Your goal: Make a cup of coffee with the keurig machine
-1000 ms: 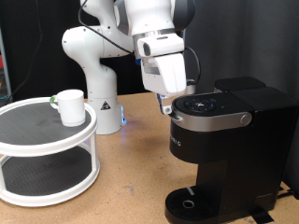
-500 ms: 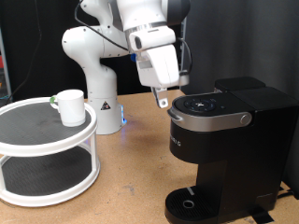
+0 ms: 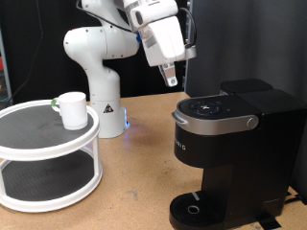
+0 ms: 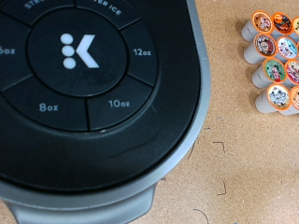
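The black keurig machine (image 3: 230, 149) stands at the exterior view's right, its silver-grey handle down and its round drip tray (image 3: 197, 209) bare. My gripper (image 3: 169, 79) hangs well above the machine's top button panel (image 3: 213, 107), its fingers together and holding nothing. The white cup (image 3: 71, 108) stands on the top tier of a round white rack (image 3: 48, 144) at the exterior view's left, far from the gripper. The wrist view looks straight down on the button panel (image 4: 84, 84); no fingers show in it.
Several small white pods with orange lids (image 4: 274, 58) stand on the wooden table beside the machine in the wrist view. The robot's white base (image 3: 101, 96) stands behind the rack. A dark backdrop closes off the back.
My gripper has risen from the front edge of the machine's top panel, moving up and slightly toward the exterior view's left. The cup and the machine have not moved.
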`<state>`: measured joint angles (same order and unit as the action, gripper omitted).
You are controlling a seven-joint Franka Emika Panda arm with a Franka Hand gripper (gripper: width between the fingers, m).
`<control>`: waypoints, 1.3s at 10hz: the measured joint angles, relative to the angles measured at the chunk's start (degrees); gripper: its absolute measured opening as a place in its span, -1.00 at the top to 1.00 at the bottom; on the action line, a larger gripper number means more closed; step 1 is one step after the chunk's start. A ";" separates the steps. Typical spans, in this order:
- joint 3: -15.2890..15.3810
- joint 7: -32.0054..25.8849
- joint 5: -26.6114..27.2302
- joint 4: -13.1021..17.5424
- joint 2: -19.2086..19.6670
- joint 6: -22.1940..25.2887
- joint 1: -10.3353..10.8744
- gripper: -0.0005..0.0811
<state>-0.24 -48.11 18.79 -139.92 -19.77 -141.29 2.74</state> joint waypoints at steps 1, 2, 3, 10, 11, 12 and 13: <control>0.25 2.41 -0.18 -0.42 0.03 -0.20 -0.30 0.98; 0.25 4.94 1.07 -1.27 -0.04 -0.33 -0.38 0.98; -0.06 6.72 2.84 -2.21 -0.24 0.72 -0.48 0.98; -3.82 4.02 3.24 -6.06 -5.55 15.65 -1.78 0.98; -4.75 2.56 6.82 -6.74 -5.96 15.75 -1.66 0.98; -6.17 0.82 9.53 -7.55 -6.96 17.24 -1.60 0.98; -7.66 -0.54 10.79 -8.42 -8.46 19.04 -1.72 0.98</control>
<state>-7.90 -48.64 29.58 -148.34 -28.23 -122.25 1.02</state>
